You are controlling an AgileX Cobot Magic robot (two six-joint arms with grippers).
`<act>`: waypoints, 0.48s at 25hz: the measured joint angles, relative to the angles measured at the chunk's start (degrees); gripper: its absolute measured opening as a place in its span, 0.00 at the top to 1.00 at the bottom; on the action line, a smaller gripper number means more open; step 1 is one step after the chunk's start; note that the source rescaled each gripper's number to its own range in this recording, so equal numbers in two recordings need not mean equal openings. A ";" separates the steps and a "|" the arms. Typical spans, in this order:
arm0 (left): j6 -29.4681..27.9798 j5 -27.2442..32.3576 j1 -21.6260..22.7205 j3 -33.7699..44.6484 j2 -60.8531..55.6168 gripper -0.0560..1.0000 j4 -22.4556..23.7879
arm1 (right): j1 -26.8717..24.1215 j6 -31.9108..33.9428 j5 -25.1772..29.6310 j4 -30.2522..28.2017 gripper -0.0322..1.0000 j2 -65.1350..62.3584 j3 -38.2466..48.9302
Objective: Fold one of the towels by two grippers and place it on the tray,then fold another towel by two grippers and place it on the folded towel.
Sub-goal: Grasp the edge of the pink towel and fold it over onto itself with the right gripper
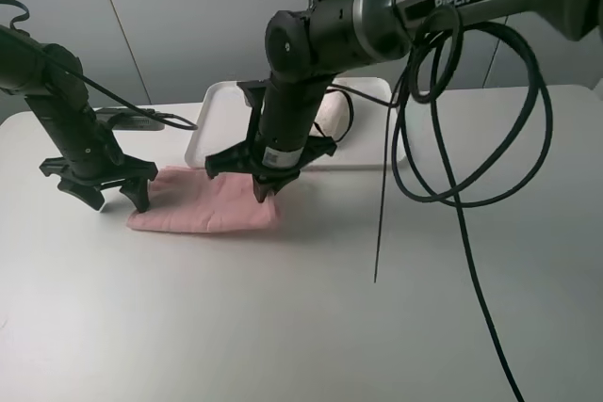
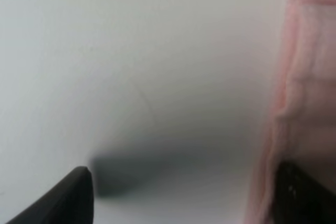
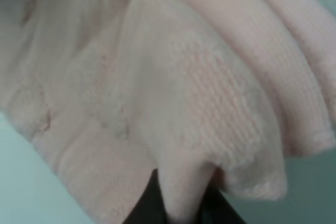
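Note:
A pink towel (image 1: 203, 202) lies folded on the white table, in front of the white tray (image 1: 219, 120). A white folded towel (image 1: 332, 116) lies on the tray, mostly hidden behind my right arm. My right gripper (image 1: 263, 187) is shut on the pink towel's right end; in the right wrist view the towel (image 3: 199, 93) bunches into the closed gripper (image 3: 181, 200). My left gripper (image 1: 113, 199) is open at the towel's left end. In the left wrist view the gripper (image 2: 184, 182) spans bare table, with one finger by the towel's edge (image 2: 310, 77).
Black cables (image 1: 452, 157) hang from the right arm and trail over the table's right half. A cable (image 1: 141, 120) runs from the left arm toward the tray. The table's front edge lies beyond the frame.

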 joint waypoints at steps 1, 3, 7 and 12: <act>0.00 0.00 0.00 0.00 0.00 0.10 0.12 | 0.00 -0.11 -0.39 1.00 0.93 -1.15 0.00; 0.00 0.00 0.00 0.00 0.00 0.10 0.23 | 0.00 -1.24 -1.30 3.72 0.93 -2.49 0.00; 0.00 0.00 0.00 0.00 0.00 0.10 0.43 | 0.00 -5.57 -1.43 10.88 0.93 -2.02 0.00; 0.00 0.25 0.00 -0.13 0.00 0.10 0.56 | 0.00 -6.74 -3.40 17.49 0.93 0.87 0.00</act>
